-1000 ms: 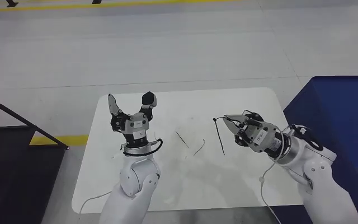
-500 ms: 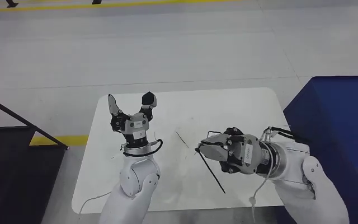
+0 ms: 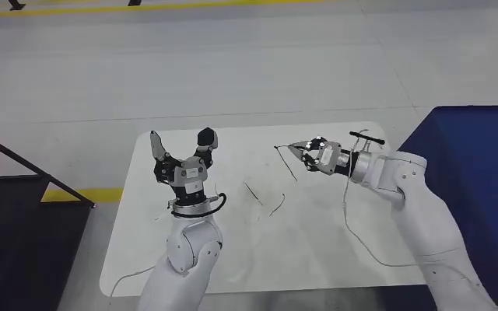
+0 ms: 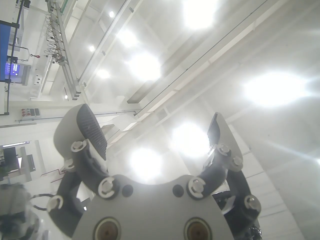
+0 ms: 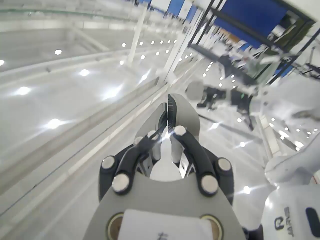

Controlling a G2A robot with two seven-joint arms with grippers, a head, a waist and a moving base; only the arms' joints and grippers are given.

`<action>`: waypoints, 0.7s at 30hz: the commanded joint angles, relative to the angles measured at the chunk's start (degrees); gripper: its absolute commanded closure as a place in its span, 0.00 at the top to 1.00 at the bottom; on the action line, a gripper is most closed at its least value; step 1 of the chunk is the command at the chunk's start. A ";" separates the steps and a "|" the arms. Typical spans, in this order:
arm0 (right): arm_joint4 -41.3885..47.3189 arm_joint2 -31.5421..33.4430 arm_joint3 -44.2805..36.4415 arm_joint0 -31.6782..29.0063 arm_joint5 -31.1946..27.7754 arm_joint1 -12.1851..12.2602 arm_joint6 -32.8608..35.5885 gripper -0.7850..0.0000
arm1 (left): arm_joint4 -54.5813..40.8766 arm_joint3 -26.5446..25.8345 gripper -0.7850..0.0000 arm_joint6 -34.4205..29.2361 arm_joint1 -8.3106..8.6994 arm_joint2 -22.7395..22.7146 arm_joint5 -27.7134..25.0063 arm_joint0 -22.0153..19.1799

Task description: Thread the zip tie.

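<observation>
My right gripper (image 3: 291, 149) hangs above the back middle of the white table (image 3: 342, 233), shut on a thin black zip tie (image 3: 289, 166). The tie slants down from the fingertips toward the table. In the right wrist view the right gripper (image 5: 169, 111) has its two fingers pressed together. Two more black zip ties lie on the table: a straight one (image 3: 253, 193) and a curved one (image 3: 277, 204). My left gripper (image 3: 184, 144) stands at the table's left side, pointing upward. It is open and holds nothing; its wrist view shows the left gripper (image 4: 150, 121) against the ceiling lights.
A blue panel (image 3: 455, 148) stands just right of the table. A dark frame (image 3: 35, 225) sits to the left, beyond the table edge. A thin cable (image 3: 354, 225) hangs from the right arm over the table's right part.
The right arm swung with the zip tie from the table's right to the front middle, then down and back. The left arm kept still.
</observation>
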 commanded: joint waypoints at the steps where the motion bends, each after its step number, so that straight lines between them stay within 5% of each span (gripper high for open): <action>1: -8.49 -5.89 4.99 3.07 -1.95 -0.83 0.90 0.00 | 0.00 0.00 1.00 0.00 0.00 0.00 0.00 0.00; 7: -27.47 -19.65 14.55 9.31 -6.21 -3.36 4.53 0.00 | 0.00 0.00 1.00 0.00 0.00 0.00 0.00 0.00; 16: -30.29 -22.63 17.16 11.03 -9.11 -5.04 10.13 0.03 | 0.00 0.00 1.00 0.00 0.00 0.00 0.00 0.00; 18: -29.78 -22.35 16.85 10.59 -9.73 -5.19 10.95 0.76 | 0.00 0.00 1.00 0.00 0.00 0.00 0.00 0.00; 20: -30.74 -22.16 16.37 10.34 -10.58 -5.26 10.47 1.00 | 0.00 0.00 1.00 0.00 0.00 0.00 0.00 0.00; 21: -30.94 -22.00 16.15 10.08 -10.91 -5.28 10.53 1.00 | 0.00 0.00 1.00 0.00 0.00 0.00 0.00 0.00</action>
